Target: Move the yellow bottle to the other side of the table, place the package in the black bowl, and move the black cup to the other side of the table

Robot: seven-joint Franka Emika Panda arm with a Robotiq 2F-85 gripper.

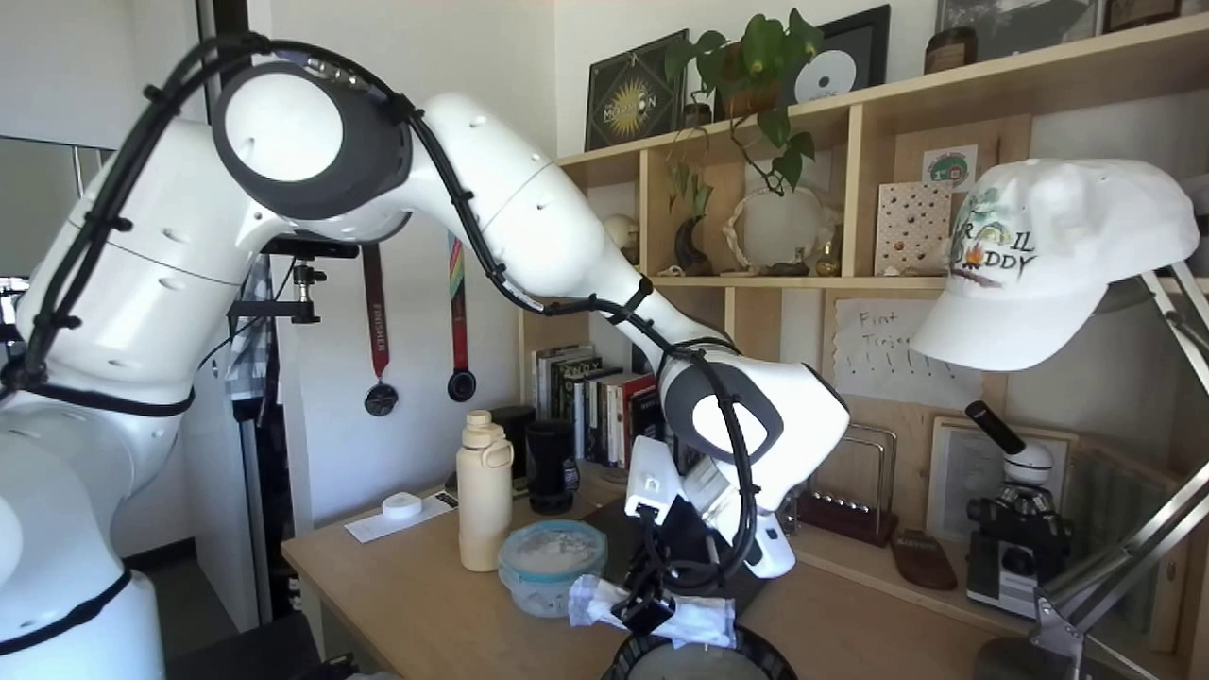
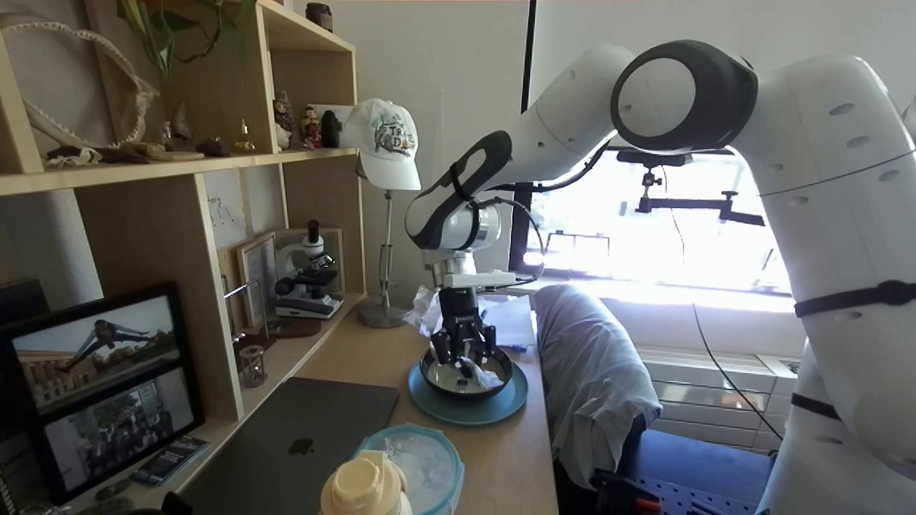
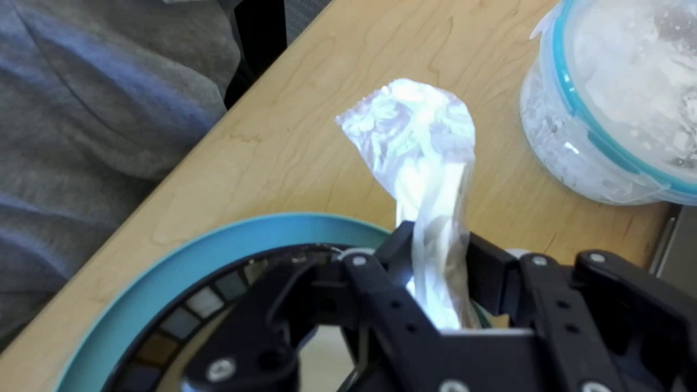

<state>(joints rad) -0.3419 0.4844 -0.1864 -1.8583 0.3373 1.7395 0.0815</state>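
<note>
My gripper (image 1: pixel 650 609) is shut on the package (image 1: pixel 699 623), a white crinkled wrapper. In the wrist view the package (image 3: pixel 427 152) sticks out beyond the fingertips (image 3: pixel 442 261). In an exterior view the gripper (image 2: pixel 465 354) is over the black bowl (image 2: pixel 438 385), with the package (image 2: pixel 488 378) low at the bowl. I cannot tell whether they touch. The bowl's patterned rim also shows in the wrist view (image 3: pixel 178 324). The yellow bottle (image 1: pixel 485 505) stands upright near the table's far end, its top also showing in an exterior view (image 2: pixel 361 486). The black cup (image 1: pixel 550 467) stands beside it.
The bowl sits on a blue plate (image 2: pixel 422 408). A clear container with a blue lid (image 1: pixel 553 571) stands between bottle and bowl. A dark laptop (image 2: pixel 308 422) lies by the shelf. Plastic wrap (image 2: pixel 424 311), a lamp base (image 2: pixel 379 315) and a cloth-covered chair (image 2: pixel 594 372) are near the bowl.
</note>
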